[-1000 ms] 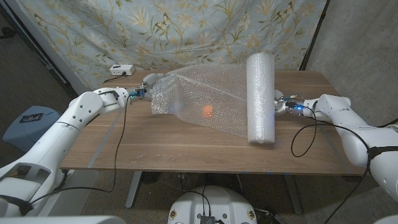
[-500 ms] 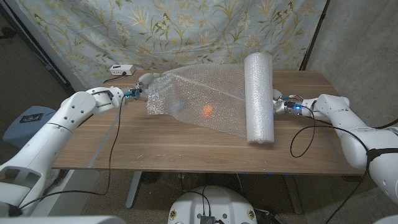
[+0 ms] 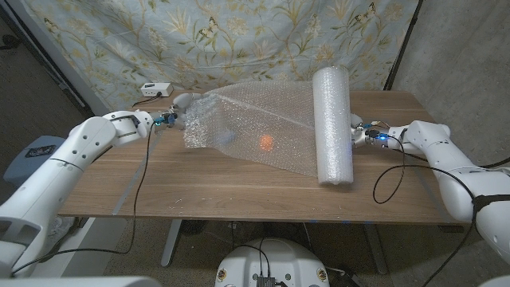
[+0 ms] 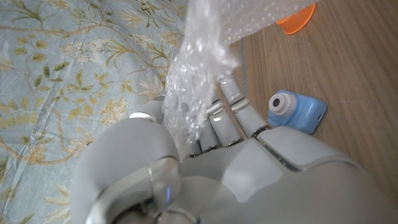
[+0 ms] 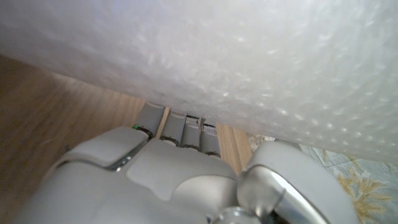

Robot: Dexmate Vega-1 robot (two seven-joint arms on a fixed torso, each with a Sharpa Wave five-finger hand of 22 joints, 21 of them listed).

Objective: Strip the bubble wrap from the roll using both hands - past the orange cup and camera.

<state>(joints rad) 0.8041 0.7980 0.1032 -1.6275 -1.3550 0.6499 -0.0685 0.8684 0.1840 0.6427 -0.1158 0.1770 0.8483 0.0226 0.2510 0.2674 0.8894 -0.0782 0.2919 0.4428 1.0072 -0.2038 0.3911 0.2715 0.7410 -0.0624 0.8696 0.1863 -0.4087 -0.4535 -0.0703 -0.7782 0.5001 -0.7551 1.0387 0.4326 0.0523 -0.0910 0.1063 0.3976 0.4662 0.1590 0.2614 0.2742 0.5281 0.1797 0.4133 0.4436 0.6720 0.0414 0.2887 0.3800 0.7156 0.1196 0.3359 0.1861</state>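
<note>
**Sheet drawn further toward the table's left edge**

The bubble wrap (image 3: 255,127) stretches from the roll (image 3: 333,126), near the table's right edge. My left hand (image 3: 180,110) grips its bunched end, now further left than a second ago. My right hand (image 3: 360,134) presses the roll; fingers hidden, cannot tell. The orange cup (image 3: 266,142) shows under the sheet, camera (image 4: 297,111) beside it: nearly past.
</note>
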